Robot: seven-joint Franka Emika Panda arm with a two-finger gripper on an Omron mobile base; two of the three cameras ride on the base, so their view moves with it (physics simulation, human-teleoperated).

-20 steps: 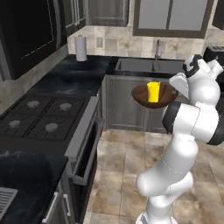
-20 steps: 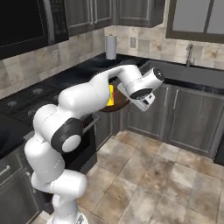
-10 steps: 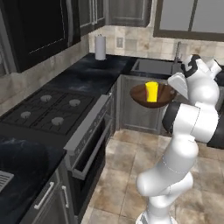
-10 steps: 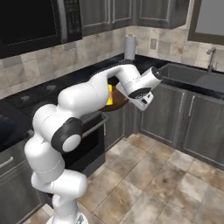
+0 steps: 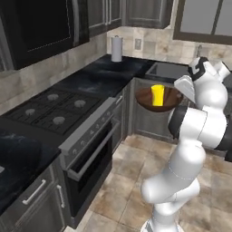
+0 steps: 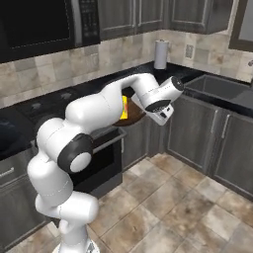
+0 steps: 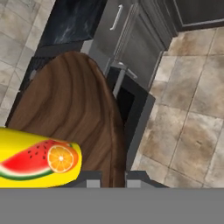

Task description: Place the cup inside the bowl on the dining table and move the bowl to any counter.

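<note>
A black stone-look counter [image 5: 97,77] is seen running from the lower left toward the upper middle of the left base view, over grey cabinets; a gas cooktop [image 5: 50,106] is set into it at centre left; a paper towel roll [image 5: 117,49] stands upright on it at the far corner; a sink [image 5: 170,70] is sunk in at upper right; tan tiled floor [image 5: 131,181] is spread below.

Cup [image 7: 37,161] in bowl [image 7: 74,118], tool [image 7: 109,177] gripping rim
</note>
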